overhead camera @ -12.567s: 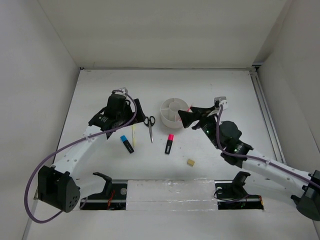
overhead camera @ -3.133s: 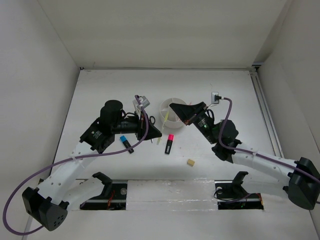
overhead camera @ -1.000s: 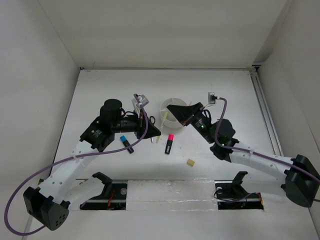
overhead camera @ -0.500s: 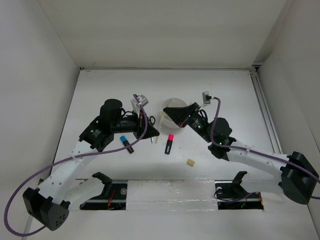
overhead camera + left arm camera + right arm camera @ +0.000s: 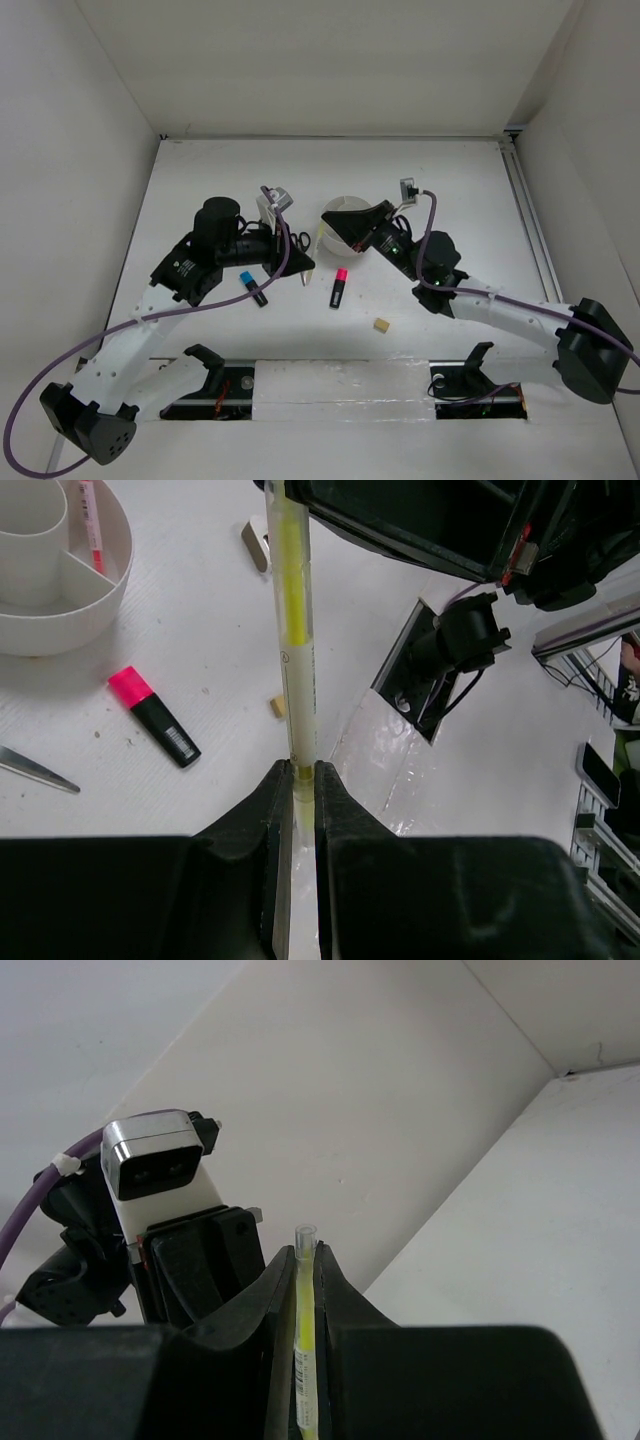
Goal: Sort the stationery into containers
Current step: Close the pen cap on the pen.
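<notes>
A thin yellow pen (image 5: 295, 630) hangs in the air between both grippers, just left of the white organiser (image 5: 338, 207). My left gripper (image 5: 300, 772) is shut on its lower end. My right gripper (image 5: 300, 1255) is shut on its upper part, with the clear tip poking out past the fingers. In the top view the pen (image 5: 316, 240) runs between the left gripper (image 5: 306, 262) and the right gripper (image 5: 326, 224). A red pen (image 5: 90, 525) lies in one of the organiser's (image 5: 112, 575) outer compartments.
On the table lie a pink-capped highlighter (image 5: 339, 288), a blue-capped highlighter (image 5: 253, 287) and a tan eraser (image 5: 380, 324). A scissors blade (image 5: 35, 770) shows at the left of the left wrist view. The right arm covers part of the organiser.
Both grippers, still shut on the yellow pen, have drifted a little to the left. The right arm has stretched further over the organiser.
</notes>
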`<control>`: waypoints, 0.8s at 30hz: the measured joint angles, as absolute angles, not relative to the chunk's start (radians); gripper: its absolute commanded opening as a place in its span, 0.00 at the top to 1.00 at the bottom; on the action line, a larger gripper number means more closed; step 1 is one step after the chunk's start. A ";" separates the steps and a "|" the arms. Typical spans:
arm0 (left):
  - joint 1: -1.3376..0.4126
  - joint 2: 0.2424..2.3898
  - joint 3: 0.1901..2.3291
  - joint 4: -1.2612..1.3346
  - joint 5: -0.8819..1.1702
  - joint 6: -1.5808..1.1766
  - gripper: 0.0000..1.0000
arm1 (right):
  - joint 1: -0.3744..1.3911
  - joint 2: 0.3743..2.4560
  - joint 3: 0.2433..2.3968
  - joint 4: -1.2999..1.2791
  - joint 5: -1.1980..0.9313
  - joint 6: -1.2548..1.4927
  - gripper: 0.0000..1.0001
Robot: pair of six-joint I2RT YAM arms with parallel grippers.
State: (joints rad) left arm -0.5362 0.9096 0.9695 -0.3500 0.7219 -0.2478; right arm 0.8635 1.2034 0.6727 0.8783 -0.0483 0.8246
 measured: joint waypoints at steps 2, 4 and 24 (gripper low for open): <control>-0.536 0.910 0.970 -0.354 0.721 -0.253 1.00 | 0.866 1.213 0.672 0.890 -0.048 0.825 1.00; -0.536 0.910 0.970 -0.358 0.722 -0.256 1.00 | 0.872 1.218 0.672 0.900 -0.048 0.823 1.00; -0.543 0.945 0.992 -0.372 0.722 -0.255 1.00 | 0.905 1.199 0.670 0.886 0.004 0.770 1.00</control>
State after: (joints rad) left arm -0.5426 0.9455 0.9916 -0.3721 0.7223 -0.2554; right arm 0.9047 1.1988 0.6704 0.8856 0.0044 0.7700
